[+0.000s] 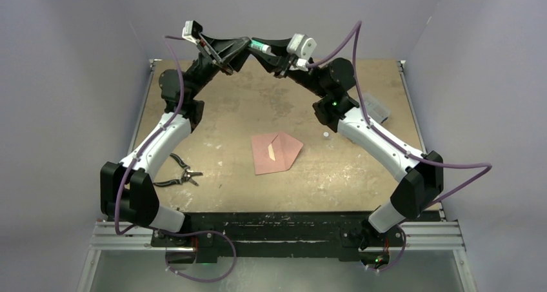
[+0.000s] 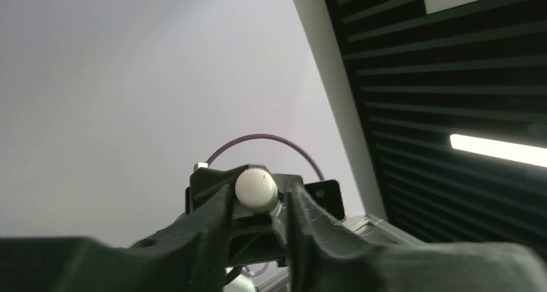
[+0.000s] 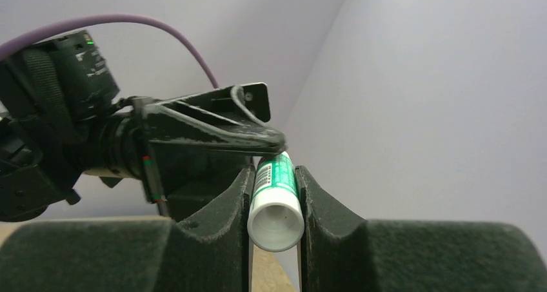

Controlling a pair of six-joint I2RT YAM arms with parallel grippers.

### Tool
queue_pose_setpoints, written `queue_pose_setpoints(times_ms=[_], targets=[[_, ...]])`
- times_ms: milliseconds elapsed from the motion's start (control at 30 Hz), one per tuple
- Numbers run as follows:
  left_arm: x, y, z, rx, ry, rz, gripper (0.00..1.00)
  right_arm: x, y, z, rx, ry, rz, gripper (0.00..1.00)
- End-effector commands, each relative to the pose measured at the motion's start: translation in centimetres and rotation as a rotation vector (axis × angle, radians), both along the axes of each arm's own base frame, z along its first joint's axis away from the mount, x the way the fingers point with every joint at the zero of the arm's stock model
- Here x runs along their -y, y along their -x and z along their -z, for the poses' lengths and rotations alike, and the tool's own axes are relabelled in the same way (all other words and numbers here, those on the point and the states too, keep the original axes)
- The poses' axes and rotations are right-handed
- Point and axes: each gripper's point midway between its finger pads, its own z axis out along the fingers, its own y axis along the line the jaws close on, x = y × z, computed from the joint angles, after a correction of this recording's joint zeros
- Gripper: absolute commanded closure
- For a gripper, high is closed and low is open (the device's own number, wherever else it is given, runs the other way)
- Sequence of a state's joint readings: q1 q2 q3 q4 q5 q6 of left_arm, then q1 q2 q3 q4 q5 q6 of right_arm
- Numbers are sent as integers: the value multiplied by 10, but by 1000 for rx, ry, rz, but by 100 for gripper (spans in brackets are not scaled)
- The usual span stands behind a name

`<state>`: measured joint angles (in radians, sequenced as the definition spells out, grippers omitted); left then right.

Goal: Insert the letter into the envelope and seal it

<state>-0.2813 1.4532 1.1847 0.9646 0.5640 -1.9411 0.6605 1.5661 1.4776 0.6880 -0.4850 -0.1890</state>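
Note:
The salmon-pink envelope lies flat mid-table, its pointed flap open to the right and a pale glue strip showing. The letter does not show as a separate sheet. Both arms are raised at the back, tips meeting. My right gripper is shut on a green-and-white glue stick, its hollow white base towards the camera. My left gripper is opening at the stick's rounded white end, high above the table.
Black pliers lie at the table's left front. A small white round piece sits right of the envelope. A pale flat box lies at the right rear. Grey walls enclose the table.

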Motion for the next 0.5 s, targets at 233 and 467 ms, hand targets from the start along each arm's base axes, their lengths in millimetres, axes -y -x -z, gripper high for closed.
queue_pose_setpoints(times_ms=[233, 467], targets=[[3, 7, 33, 68, -182, -88, 28, 42, -16, -31, -293, -206, 134, 100], [-16, -14, 136, 31, -708, -283, 36, 40, -33, 96, -759, -7, 248, 100]])
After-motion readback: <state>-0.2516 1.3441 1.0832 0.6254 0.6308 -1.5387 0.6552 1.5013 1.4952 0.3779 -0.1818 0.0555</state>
